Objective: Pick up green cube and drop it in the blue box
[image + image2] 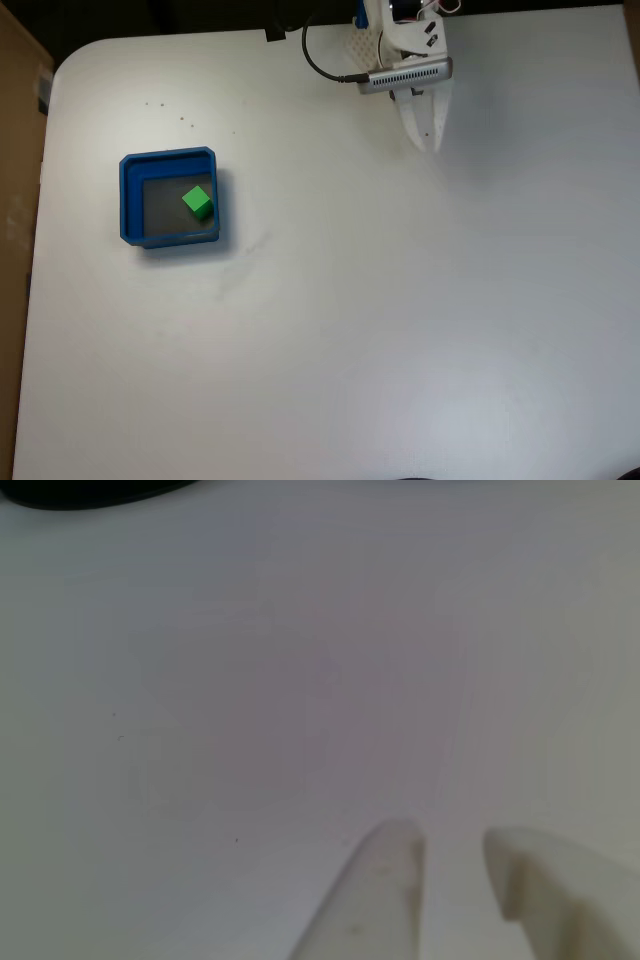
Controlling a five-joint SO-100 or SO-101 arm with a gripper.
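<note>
The green cube [198, 202] lies inside the blue box [129, 200], on its grey floor toward the right wall, tilted a little against the walls. The box sits on the left part of the white table in the fixed view. My gripper [428, 143] hangs far off at the top, right of centre, white fingers pointing down the picture and drawn together, holding nothing. In the other view the gripper [453, 845] has two white fingertips [390, 865] with only a narrow slit between them, above bare table.
A black cable [318, 62] loops beside the arm's base at the top edge. A brown cardboard surface [15, 200] borders the table's left side. A few small dark specks [165, 110] mark the table above the box.
</note>
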